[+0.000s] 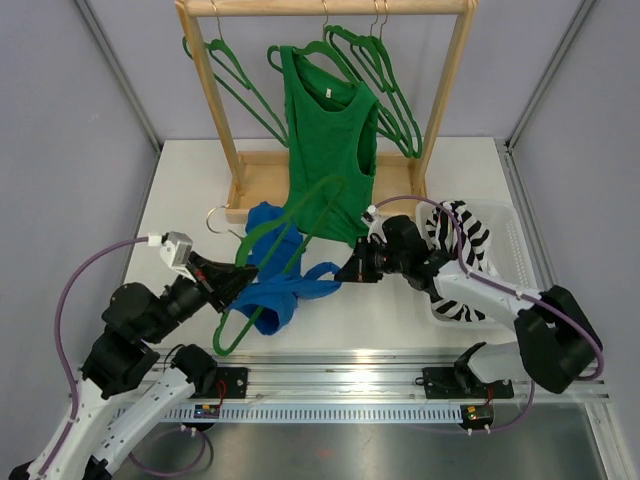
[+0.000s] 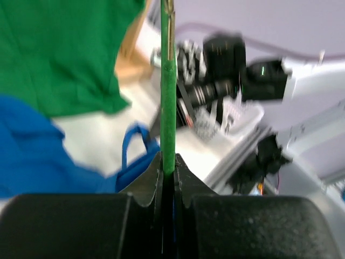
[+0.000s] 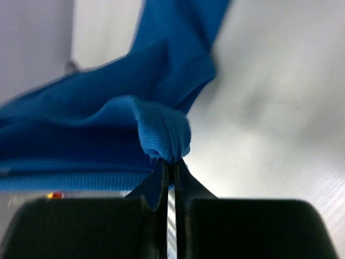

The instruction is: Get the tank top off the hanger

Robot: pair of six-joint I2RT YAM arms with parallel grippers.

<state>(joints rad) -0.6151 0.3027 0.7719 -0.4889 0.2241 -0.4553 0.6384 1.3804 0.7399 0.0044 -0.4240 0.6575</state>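
Note:
A blue tank top [image 1: 272, 278] lies on the white table, still threaded on a green hanger [image 1: 262, 230] with a metal hook. My left gripper [image 1: 232, 283] is shut on the hanger's green bar [image 2: 168, 108], which runs straight up from between its jaws [image 2: 168, 162]. My right gripper [image 1: 346, 274] is shut on a folded edge of the blue tank top [image 3: 108, 135], pinched at its tips [image 3: 171, 162] at the garment's right end. The two grippers hold the hanger and the garment, which stretches between them.
A wooden rack [image 1: 442, 110] stands at the back with a green tank top [image 1: 330, 150] and empty green hangers [image 1: 388, 85] hanging on it. A white basket [image 1: 508, 240] holding zebra-striped cloth [image 1: 468, 235] sits at the right, beside my right arm.

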